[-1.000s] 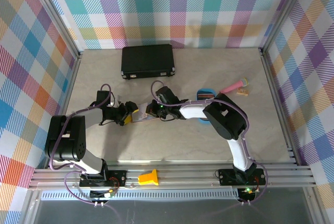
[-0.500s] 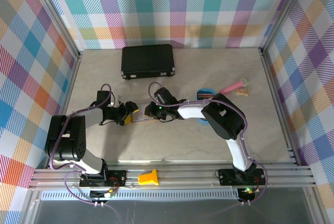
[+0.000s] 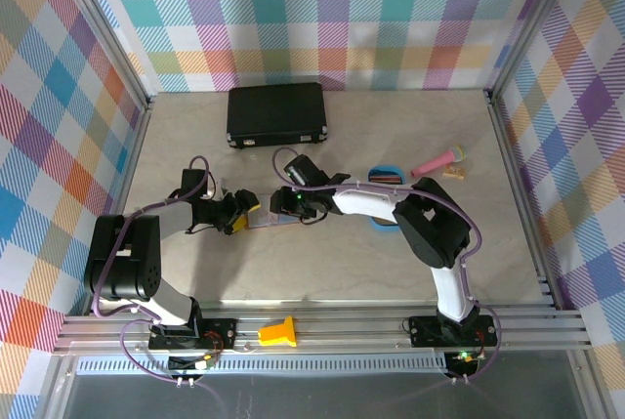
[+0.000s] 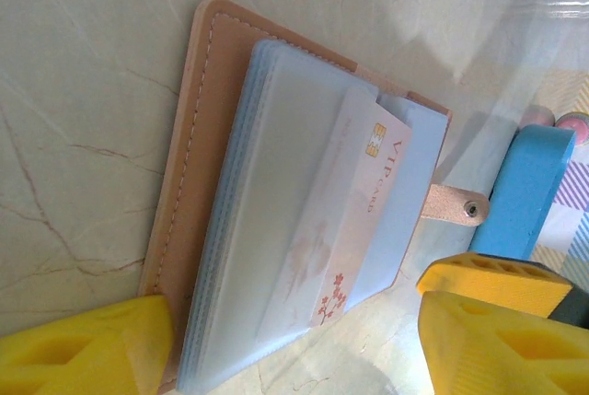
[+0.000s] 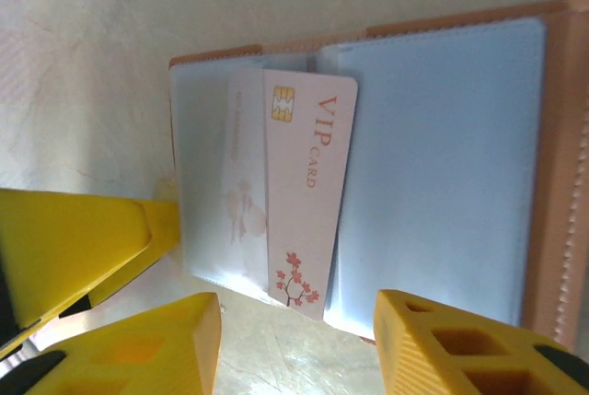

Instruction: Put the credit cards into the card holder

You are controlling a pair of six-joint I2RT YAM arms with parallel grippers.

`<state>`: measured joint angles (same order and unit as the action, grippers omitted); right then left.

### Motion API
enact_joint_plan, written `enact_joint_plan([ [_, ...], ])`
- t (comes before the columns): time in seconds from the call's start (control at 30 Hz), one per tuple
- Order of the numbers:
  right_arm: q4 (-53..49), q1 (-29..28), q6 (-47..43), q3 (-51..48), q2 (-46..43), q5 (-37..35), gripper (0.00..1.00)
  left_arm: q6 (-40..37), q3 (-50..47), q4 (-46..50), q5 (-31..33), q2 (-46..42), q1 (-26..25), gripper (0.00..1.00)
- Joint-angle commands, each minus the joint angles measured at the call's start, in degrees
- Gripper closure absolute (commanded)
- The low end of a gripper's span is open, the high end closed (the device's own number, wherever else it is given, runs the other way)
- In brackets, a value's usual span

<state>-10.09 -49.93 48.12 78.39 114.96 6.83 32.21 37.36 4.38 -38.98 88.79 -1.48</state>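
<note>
Left hand and right hand spread; card in card holder reads "VIP CARD".

We see a pale marbled surface enclosed by bright plaid walls, an aluminium rail in front.

Table: beige marbled top. Black case flat at far side, left of centre. Card holder lying open mid-table. Blue tray to its right, apart. Pink object and small tan piece further right.
</note>
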Motion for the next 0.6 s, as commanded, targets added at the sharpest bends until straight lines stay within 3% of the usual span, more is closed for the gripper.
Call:
enact_joint_plan([
  [0.0,-6.92,-0.36,-4.17,4.18,-0.58,-3.43,0.5,-1.25,-0.01,2.32,1.72,1.77,-1.04,0.28],
  [0.3,-14.73,-0.34,-6.54,14.12,3.83,-5.77,0.49,-1.27,-0.28,2.39,2.08,1.73,-1.05,0.28],
  [0.57,-18.22,0.75,-6.98,20.21,9.0,-0.06,0.52,-1.5,-0.38,2.83,2.51,1.47,-1.01,0.29],
])
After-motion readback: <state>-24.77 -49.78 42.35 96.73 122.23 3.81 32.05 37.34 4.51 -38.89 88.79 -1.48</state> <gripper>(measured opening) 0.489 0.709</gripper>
